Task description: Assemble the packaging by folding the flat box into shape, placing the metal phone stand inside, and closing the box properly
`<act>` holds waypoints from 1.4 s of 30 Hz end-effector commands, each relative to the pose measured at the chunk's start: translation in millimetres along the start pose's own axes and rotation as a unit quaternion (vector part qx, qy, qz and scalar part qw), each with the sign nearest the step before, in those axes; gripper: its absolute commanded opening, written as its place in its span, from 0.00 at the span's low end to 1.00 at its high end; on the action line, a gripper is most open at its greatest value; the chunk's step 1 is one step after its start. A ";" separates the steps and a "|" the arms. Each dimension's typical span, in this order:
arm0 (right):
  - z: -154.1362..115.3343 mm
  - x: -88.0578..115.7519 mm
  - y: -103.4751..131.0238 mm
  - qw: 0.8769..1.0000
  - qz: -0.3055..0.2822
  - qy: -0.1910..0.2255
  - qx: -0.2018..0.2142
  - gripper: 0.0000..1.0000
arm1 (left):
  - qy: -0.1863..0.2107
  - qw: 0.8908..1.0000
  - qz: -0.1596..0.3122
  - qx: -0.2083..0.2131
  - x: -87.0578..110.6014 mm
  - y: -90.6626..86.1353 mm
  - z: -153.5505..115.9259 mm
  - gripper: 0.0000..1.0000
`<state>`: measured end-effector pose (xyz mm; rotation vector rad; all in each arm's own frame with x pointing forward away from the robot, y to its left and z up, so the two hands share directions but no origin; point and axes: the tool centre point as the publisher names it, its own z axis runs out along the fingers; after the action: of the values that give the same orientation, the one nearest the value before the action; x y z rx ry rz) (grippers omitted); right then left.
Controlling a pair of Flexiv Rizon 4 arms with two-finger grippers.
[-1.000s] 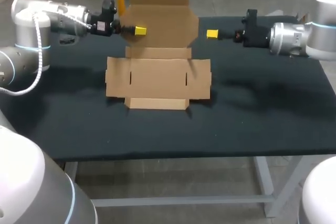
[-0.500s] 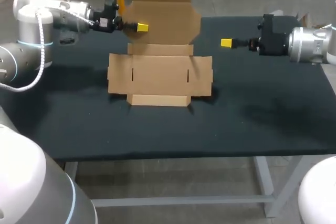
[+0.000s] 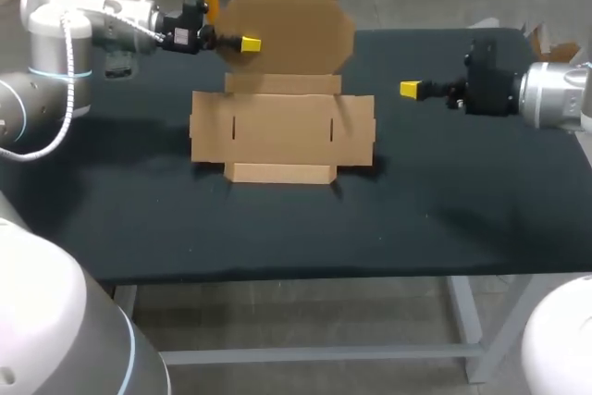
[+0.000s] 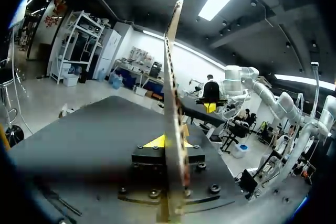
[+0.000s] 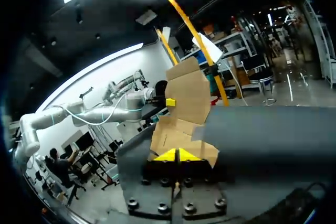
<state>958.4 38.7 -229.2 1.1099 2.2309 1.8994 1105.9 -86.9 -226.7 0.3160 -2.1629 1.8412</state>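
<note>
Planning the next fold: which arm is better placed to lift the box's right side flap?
Right, probably: the right gripper is empty, to the right of the cardboard box, while the left gripper clamps its upright lid.

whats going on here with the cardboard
A robot is folding a flat cardboard box into shape on the table. The left pincer is clamped on the lid flap, which stands upright at the far side, while the rest of the box lies flat and open. The right pincer is shut and empty, hovering off to the right, clear of the box.
</note>
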 end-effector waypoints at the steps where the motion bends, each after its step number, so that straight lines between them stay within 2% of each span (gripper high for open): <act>1: -0.5 5.1 0.3 0.998 -0.001 -0.061 0.000 0.00 | -0.008 1.000 0.000 -0.001 6.6 -0.7 0.7 0.00; 12: -0.5 5.1 0.3 0.998 -0.001 -0.061 0.000 0.00 | -0.008 1.000 0.000 -0.001 6.6 -0.7 0.7 0.00; 18: 8.5 20.1 -2.7 0.998 -0.045 -0.046 0.007 0.00 | -0.013 1.000 0.016 0.006 13.6 -2.3 -1.7 0.00; 24: 0.7 30.8 -12.6 0.996 -0.075 -0.051 -0.015 0.00 | -0.019 0.999 0.027 0.011 22.6 -6.1 -2.3 0.00; 36: -4.3 45.7 -43.3 0.992 -0.099 -0.068 -0.027 0.00 | -0.028 0.999 0.045 0.007 42.3 -16.9 6.0 0.00; 42: -5.6 49.6 -51.5 0.991 -0.108 -0.072 -0.027 0.00 | -0.033 0.998 0.050 0.006 48.5 -19.7 8.4 0.00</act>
<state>898.0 58.4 -249.0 0.9295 2.1448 1.7088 1074.4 -96.5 -197.0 0.2304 -2.2158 1.9127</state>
